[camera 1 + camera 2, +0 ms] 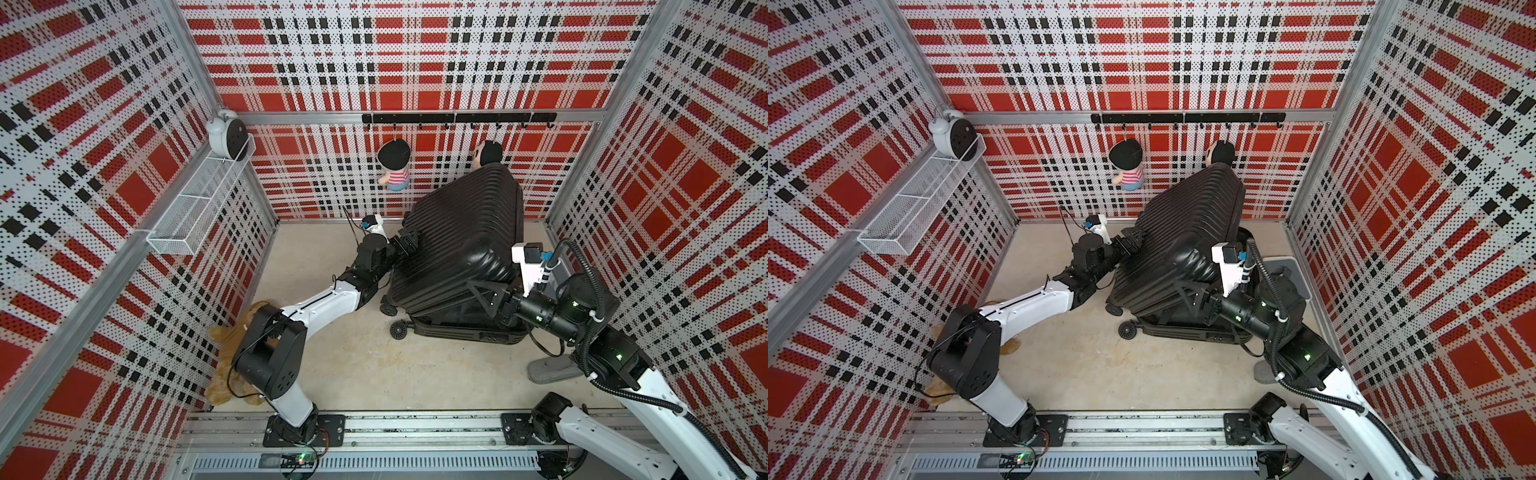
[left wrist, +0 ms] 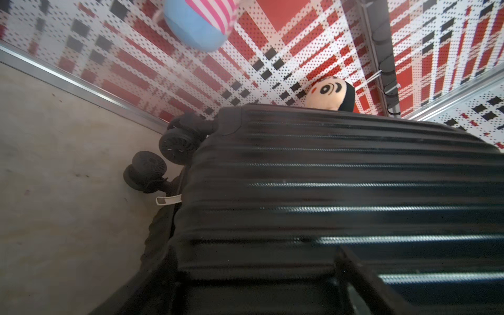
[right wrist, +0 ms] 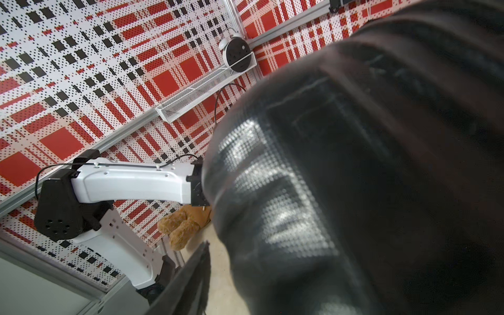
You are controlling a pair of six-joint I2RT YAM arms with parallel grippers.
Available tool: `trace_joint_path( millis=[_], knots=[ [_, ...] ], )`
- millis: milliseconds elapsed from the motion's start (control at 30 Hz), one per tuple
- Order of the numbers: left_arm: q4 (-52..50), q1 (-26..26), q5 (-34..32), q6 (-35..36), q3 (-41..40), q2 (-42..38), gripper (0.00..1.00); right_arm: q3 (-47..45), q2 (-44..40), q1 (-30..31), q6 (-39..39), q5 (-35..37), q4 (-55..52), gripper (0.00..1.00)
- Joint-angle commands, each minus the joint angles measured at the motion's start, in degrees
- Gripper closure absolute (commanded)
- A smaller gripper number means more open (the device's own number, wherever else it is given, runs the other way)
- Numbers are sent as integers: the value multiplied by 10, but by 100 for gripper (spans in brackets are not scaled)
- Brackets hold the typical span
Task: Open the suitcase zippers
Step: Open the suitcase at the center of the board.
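"Since I can't see your feed, where is the suitcase?"

"In both top views I see the suitcase [image 1: 453,266] [image 1: 1175,257] on the floor [image 1: 357,365] near the back wall [image 1: 332,195], right of middle. It gapes open. The lower shell [image 1: 461,334] lies flat. The ribbed upper shell [image 1: 465,224] is raised and tilted, and its far corner covers part of a hanging doll [image 1: 490,151]."

"And your grippers?"

"My left gripper [image 1: 409,242] is against the raised shell's left edge. My right gripper [image 1: 484,295] is at its near corner, by the gap. The left stands almost fully open; I cannot tell how wide the right stands. There's a caster wheel [image 1: 400,330] beside the lower shell. The left wrist view shows a small white tab [image 2: 167,200] by the wheels."
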Motion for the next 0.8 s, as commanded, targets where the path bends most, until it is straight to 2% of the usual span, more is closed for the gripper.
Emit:
trace_joint_path(
  millis=[0,100,367,533,767],
  knots=[
    [-129,-78,115,26,-32,37,10,29,13,6,-36,-29,49,44],
    [-141,-52,102,29,-55,-8,9,34,36,6,-27,-67,72,45],
    [-256,51,32,66,-97,-224,6,50,115,7,16,-160,160,44],
    [-321,77,8,81,-87,-311,5,49,156,9,40,-186,209,44],
    [-343,81,-15,82,-88,-397,4,37,207,22,80,-204,276,45]
  ],
)
